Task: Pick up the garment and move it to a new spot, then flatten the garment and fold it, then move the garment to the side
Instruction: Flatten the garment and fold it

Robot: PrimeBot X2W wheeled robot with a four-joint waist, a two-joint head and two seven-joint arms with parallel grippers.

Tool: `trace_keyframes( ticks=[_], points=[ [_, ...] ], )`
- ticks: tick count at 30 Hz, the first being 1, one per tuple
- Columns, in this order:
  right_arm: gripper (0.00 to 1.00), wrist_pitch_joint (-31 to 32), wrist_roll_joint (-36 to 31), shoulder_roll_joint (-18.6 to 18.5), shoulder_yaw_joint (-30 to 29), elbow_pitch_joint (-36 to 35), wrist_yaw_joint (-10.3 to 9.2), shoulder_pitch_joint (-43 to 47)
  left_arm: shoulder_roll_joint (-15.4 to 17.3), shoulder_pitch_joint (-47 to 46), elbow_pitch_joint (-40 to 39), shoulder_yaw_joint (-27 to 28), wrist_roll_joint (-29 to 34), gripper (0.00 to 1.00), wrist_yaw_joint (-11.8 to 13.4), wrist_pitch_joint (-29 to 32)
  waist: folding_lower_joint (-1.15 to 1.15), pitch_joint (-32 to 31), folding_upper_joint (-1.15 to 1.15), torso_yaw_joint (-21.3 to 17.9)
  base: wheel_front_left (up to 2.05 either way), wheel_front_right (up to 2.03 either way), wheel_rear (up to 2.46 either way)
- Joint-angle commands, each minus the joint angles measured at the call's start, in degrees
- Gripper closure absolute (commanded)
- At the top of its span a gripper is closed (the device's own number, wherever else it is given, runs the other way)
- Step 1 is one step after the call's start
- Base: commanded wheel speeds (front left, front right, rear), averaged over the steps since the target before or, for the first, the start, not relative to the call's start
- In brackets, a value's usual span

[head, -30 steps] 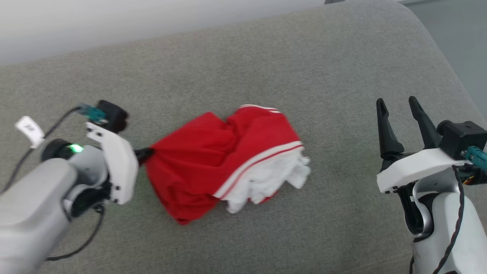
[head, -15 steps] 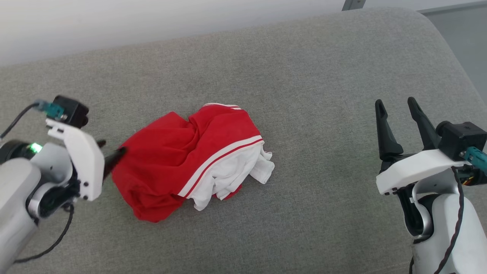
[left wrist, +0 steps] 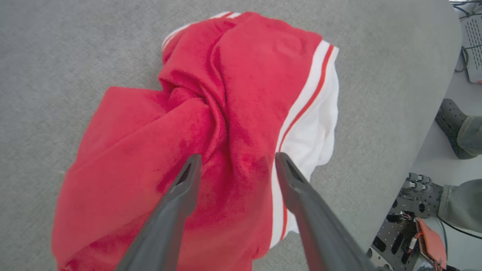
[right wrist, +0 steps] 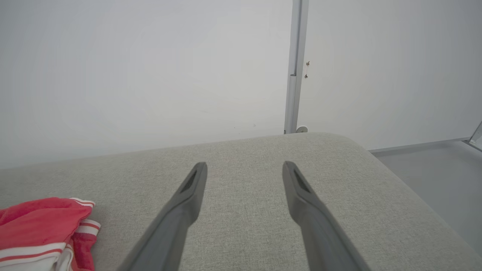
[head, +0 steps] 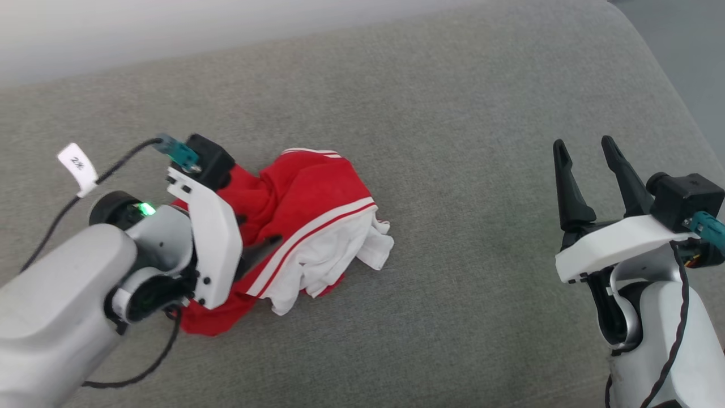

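From lower left, the left gripper [head: 261, 229] angles down, fingers spread over the crumpled garment [head: 317, 187], which lies centre-left on the grey cushion [head: 453, 113]. The right gripper [head: 583, 143] points forward, parted, lower right.

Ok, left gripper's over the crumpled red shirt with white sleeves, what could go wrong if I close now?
1. The open left gripper straddles a twisted ridge of the red fabric shirt; closing there would likely pinch several layers, lifting it as a knot that is hard to flatten.
2. The open right gripper sits far off over the grey upholstered cushion, so a one-handed lift may leave the bunched white sleeve tucked under.
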Motion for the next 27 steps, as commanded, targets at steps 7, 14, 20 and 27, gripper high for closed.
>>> trace_keyframes(
  ticks=[7,14,20,27],
  points=[
    [0.0,-1.1,1.5,0.0,1.1,0.6,-0.02,-1.7,-0.1,0.0,2.3,-4.6,5.5,0.0,-0.3,2.2,0.0,2.8,0.0,-2.6,0.0,0.0,0.0],
    [0.0,-2.0,1.8,0.0,1.7,2.0,-0.02,-2.3,-1.8,1.1,10.2,-7.6,7.9,1.0,-2.2,1.2,0.0,3.8,0.0,-2.8,0.0,0.0,0.0],
    [0.0,-2.3,1.1,0.0,1.1,2.7,-0.02,-2.1,-2.4,-0.9,10.5,-3.5,4.5,1.0,-2.1,-1.4,0.0,2.9,0.0,-1.8,0.0,0.0,0.0],
    [0.0,-1.9,0.8,0.0,0.6,2.8,-0.02,-1.3,0.0,-2.0,12.1,0.8,3.0,1.0,0.3,-5.2,0.0,1.8,0.0,-0.5,0.0,0.0,0.0]
  ],
)
